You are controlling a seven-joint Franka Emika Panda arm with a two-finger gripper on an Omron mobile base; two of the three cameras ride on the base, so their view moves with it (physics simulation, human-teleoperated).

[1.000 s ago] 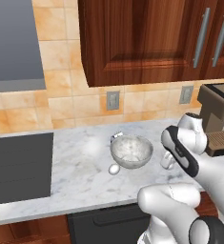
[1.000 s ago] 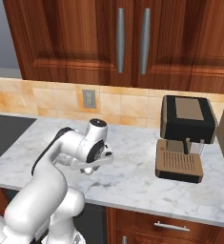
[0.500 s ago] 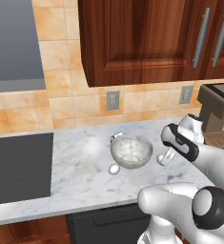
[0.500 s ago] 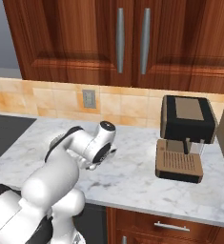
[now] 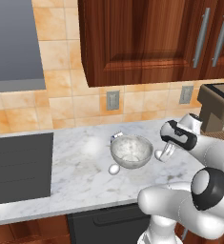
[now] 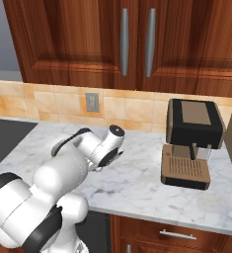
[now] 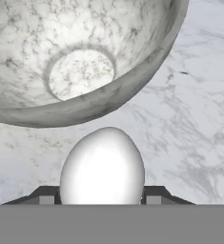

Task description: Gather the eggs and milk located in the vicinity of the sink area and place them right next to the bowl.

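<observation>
The silvery speckled bowl (image 5: 131, 151) stands in the middle of the marble counter. My gripper (image 5: 162, 155) is low at the bowl's right side, shut on a white egg (image 5: 158, 154). In the hand view that egg (image 7: 103, 167) sits between my two fingertips (image 7: 153, 196), with the bowl's wall (image 7: 132, 90) just beyond it. A second egg (image 5: 114, 169) lies on the counter touching the bowl's front-left. A small white-and-blue thing (image 5: 116, 136) peeks out behind the bowl's far-left rim; I cannot tell whether it is the milk. The sink is out of view.
A dark cooktop (image 5: 18, 167) takes up the counter's left end. A brown coffee machine (image 6: 189, 143) stands at the right, near the wall. Wooden wall cabinets (image 5: 147, 38) hang above the counter. The counter's front edge (image 5: 85, 207) runs just before my base.
The arm has stretched further out over the counter. The gripper, still shut on the egg, has edged slightly closer to the bowl's right side. The bowl and the loose egg stayed put.
</observation>
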